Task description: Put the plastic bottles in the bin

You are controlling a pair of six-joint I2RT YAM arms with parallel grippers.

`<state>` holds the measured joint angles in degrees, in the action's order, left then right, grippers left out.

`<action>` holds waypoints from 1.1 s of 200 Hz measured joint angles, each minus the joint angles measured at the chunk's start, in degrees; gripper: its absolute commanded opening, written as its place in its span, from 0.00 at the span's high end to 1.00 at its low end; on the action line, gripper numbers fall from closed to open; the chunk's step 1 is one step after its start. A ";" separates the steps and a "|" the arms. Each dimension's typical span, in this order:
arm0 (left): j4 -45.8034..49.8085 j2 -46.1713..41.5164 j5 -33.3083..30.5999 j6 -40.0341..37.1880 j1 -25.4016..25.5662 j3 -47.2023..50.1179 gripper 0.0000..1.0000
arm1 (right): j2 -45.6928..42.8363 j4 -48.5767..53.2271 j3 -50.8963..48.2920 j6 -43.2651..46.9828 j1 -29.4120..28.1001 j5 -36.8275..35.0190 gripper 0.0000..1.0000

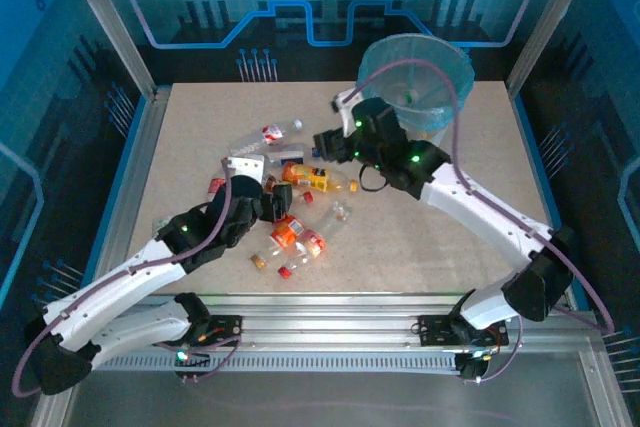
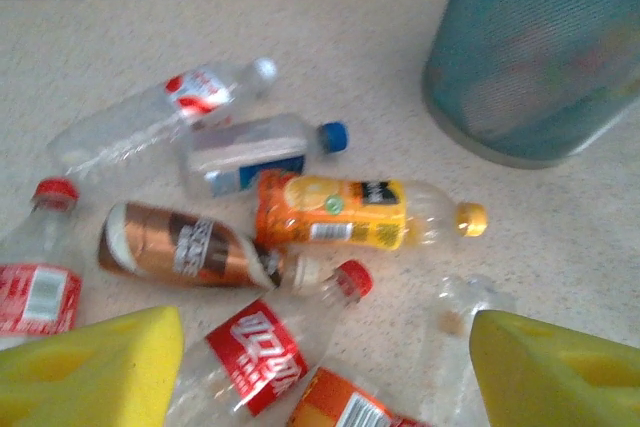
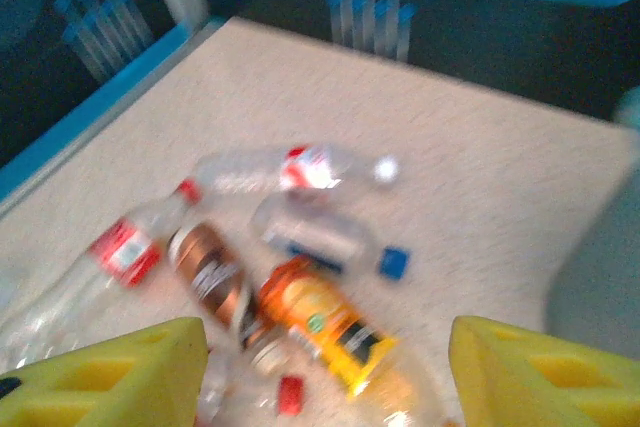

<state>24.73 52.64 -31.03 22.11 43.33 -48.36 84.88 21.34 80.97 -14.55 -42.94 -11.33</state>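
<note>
Several plastic bottles lie in a loose heap on the table left of centre [image 1: 290,197]. The bin [image 1: 415,72], grey with a blue liner, stands at the back right. My left gripper [image 1: 278,205] hovers over the heap. In the left wrist view it [image 2: 325,372] is open, with a red-labelled bottle [image 2: 250,357] lying below between the yellow fingers [image 2: 90,377], unclasped. An orange-labelled bottle [image 2: 345,212] and a brown one [image 2: 180,247] lie just beyond. My right gripper [image 1: 325,142] hangs open [image 3: 325,377] above the orange-labelled bottle [image 3: 330,322], between heap and bin.
A blue-capped bottle [image 2: 250,152] and a clear bottle with a red and white label [image 2: 170,107] lie further back. The bin's mesh wall [image 2: 540,47] rises at the far right of the heap. Metal frame rails [image 1: 130,177] edge the table. Both arms stand close together over the heap.
</note>
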 measured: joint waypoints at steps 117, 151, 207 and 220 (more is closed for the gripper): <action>4.87 -6.38 15.61 5.68 -19.65 9.07 0.34 | 7.26 6.23 -10.03 -11.52 -3.67 2.80 0.18; 1.18 -3.02 18.14 2.69 -12.94 9.27 0.36 | 3.67 5.49 -19.34 -19.61 -0.55 5.18 0.09; -2.21 5.99 19.17 -4.24 0.02 8.52 0.36 | 2.43 -3.37 -27.85 -32.89 5.55 13.14 0.08; -2.43 8.20 19.56 -5.81 1.97 7.63 0.36 | 2.45 -5.38 -29.07 -35.67 6.58 14.64 0.09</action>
<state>22.31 60.84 -11.46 16.29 45.30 -40.73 87.33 15.97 51.90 -50.22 -36.36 3.31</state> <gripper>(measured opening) 0.637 0.914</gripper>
